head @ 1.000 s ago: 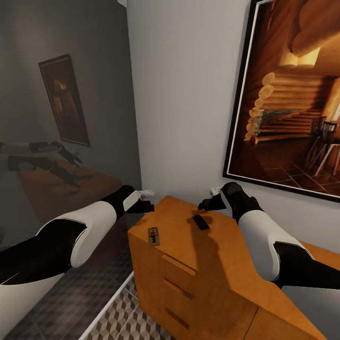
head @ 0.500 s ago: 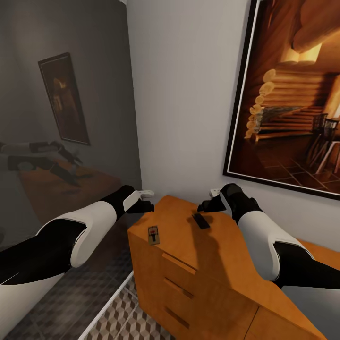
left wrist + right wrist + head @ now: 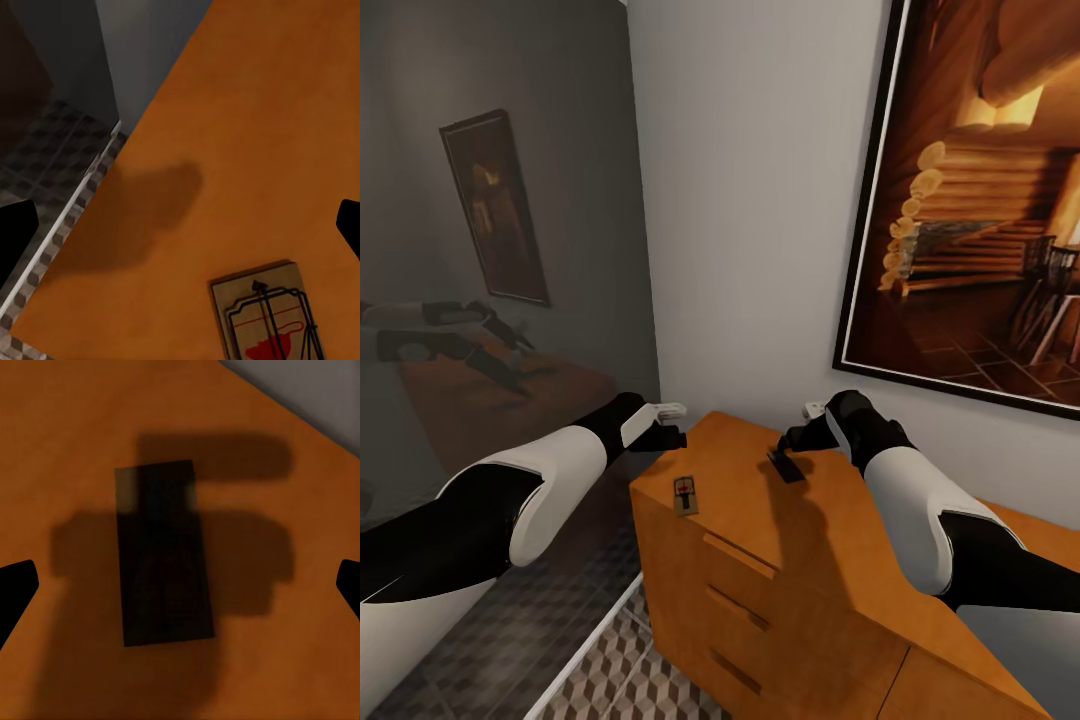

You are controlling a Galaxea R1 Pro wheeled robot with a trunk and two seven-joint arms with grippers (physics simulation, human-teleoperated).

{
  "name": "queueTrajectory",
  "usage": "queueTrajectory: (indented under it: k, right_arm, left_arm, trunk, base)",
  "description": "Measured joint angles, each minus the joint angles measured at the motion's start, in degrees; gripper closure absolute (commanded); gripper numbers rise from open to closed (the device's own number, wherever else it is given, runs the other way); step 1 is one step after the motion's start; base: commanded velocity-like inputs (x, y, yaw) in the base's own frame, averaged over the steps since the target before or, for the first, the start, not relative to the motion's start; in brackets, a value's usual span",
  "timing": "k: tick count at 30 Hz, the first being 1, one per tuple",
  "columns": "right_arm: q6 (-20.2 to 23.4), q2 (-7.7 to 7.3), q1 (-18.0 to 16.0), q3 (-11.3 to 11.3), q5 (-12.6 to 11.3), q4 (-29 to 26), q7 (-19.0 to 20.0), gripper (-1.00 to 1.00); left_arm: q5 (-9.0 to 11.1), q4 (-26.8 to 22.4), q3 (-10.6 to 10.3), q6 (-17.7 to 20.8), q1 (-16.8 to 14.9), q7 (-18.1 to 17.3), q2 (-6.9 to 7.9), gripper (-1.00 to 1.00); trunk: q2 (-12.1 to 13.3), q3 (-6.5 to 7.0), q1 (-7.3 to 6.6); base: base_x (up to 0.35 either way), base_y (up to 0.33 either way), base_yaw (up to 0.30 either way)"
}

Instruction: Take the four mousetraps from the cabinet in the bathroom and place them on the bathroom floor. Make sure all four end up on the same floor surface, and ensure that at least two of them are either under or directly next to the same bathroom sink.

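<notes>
Left wrist view — unlettered mousetrap (image 3: pixel 266 319)

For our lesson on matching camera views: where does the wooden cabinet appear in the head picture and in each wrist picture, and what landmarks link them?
Head view: the cabinet takes the lower middle and right.
Left wrist view: its orange top lies under the red-marked mousetrap.
Right wrist view: its top lies under the dark mousetrap.
Shared landmarks: in the head view both traps lie on it, red-marked and dark.

smooth matt wooden cabinet (image 3: pixel 800 560), patterned tiled bathroom floor (image 3: pixel 650 670)
</notes>
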Motion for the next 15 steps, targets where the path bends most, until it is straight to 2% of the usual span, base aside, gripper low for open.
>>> queueTrajectory:
  k: [15]
  right_arm:
    - [-0.01, 0.01, 0.00, 0.04, 0.00, 0.03, 0.00, -1.00]
  left_arm:
    - [-0.02, -0.05, 0.00, -0.01, 0.01, 0.00, 0.00, -1.00]
  trunk:
    - [0.00, 0.00, 0.00]
  base:
    - [0.000, 0.000, 0.000]
